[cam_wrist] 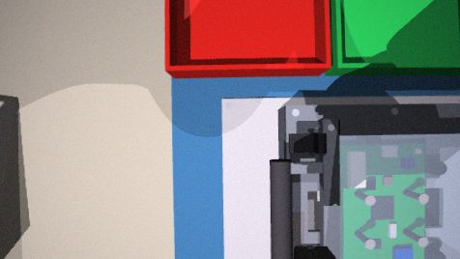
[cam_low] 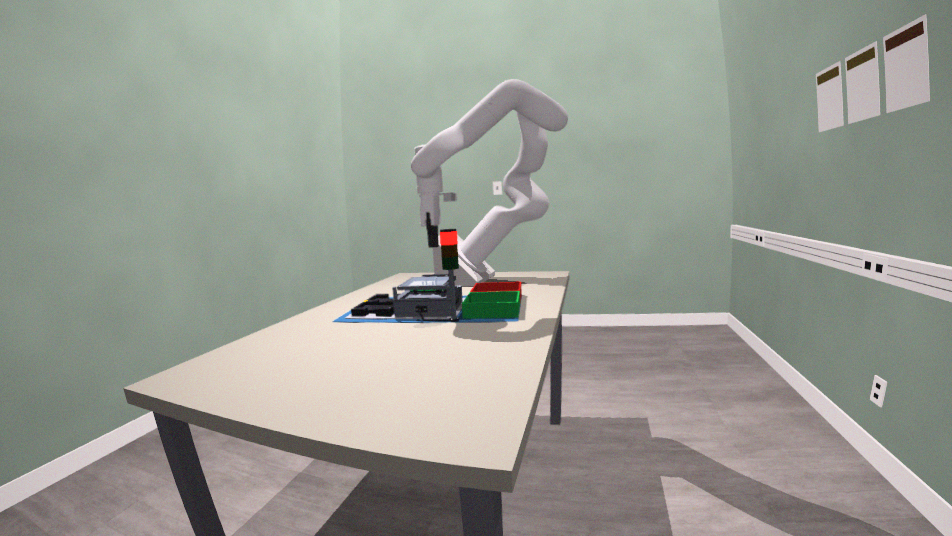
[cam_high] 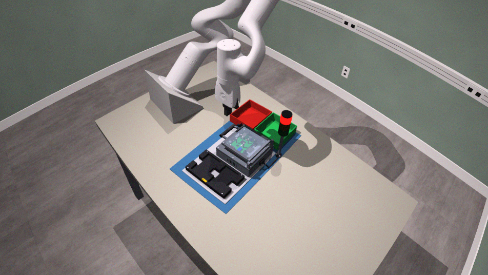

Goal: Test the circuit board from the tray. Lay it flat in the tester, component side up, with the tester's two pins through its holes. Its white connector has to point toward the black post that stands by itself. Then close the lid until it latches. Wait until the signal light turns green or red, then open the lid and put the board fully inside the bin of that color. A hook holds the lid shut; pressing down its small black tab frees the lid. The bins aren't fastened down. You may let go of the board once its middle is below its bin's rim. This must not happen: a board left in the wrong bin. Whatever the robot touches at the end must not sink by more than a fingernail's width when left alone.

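We see the black-fingered gripper (cam_high: 227,109) (cam_low: 431,234), open and empty, above the tabletop near the square red bin (cam_high: 250,114) (cam_low: 496,286) (cam_wrist: 251,68). The green rectangular circuit board (cam_high: 241,142) (cam_wrist: 383,193) lies inside the grey box-shaped tester (cam_high: 242,162) (cam_low: 426,308) (cam_wrist: 296,112), under its clear lid, which looks shut. The cylindrical signal light (cam_high: 285,119) (cam_low: 449,238) glows red.

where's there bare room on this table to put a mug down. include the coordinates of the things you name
There's a broad bare stretch between the blue mat (cam_high: 200,153) (cam_low: 343,320) (cam_wrist: 197,203) and the table's far end from the arm (cam_high: 239,10) (cam_low: 489,106). It's crowded on the mat, where the black tray (cam_high: 209,167) (cam_low: 373,307), tester (cam_high: 244,163) (cam_low: 424,308) and two bins sit close together.
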Robot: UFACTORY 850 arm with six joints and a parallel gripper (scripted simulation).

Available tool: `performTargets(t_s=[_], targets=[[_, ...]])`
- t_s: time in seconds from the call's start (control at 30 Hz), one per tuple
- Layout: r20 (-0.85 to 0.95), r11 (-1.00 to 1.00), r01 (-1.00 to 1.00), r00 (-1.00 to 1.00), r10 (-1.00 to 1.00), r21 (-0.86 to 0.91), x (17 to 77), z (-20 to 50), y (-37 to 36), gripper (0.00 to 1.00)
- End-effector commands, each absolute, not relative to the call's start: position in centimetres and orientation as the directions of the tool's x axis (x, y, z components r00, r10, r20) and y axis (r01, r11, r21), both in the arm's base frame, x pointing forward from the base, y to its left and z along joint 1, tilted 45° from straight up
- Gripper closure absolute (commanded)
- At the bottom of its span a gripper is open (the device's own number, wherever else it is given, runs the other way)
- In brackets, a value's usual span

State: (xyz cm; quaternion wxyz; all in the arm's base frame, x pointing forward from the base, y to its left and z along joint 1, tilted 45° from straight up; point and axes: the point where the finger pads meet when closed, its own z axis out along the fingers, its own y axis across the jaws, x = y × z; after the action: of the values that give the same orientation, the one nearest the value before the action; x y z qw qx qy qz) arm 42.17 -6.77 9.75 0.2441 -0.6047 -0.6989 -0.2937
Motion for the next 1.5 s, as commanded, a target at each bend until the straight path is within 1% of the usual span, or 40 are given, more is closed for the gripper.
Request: performTargets(t_s=[0.0, 0.2, 0.3, 0.47, 0.7, 0.77, 0.9, 1.13, 1.27, 1.33, 1.47], targets=[[0.697, 0.084, 0.991, -0.133, 0.704, 0.105, 42.23, 9.78, -6.84, 1.00], [0.702, 0.051, 0.996, -0.088, 0.707, 0.073, 42.23, 9.78, -6.84, 1.00], [0.704, 0.013, 0.999, -0.033, 0.709, 0.034, 42.23, 9.78, -6.84, 1.00], [0.703, -0.080, 0.995, 0.097, 0.705, -0.058, 42.23, 9.78, -6.84, 1.00], [0.668, -0.249, 0.942, 0.336, 0.664, -0.227, 42.23, 9.78, -6.84, 1.00], [0.668, -0.249, 0.942, 0.336, 0.664, -0.227, 42.23, 9.78, -6.84, 1.00], [0.620, -0.357, 0.872, 0.489, 0.613, -0.336, 42.23, 9.78, -6.84, 1.00], [0.526, -0.488, 0.736, 0.677, 0.514, -0.469, 42.23, 9.78, -6.84, 1.00], [0.458, -0.553, 0.637, 0.771, 0.443, -0.537, 42.23, 9.78, -6.84, 1.00], [0.458, -0.553, 0.637, 0.771, 0.443, -0.537, 42.23, 9.78, -6.84, 1.00], [0.368, -0.616, 0.509, 0.861, 0.351, -0.602, 42.23, 9.78, -6.84, 1.00]])
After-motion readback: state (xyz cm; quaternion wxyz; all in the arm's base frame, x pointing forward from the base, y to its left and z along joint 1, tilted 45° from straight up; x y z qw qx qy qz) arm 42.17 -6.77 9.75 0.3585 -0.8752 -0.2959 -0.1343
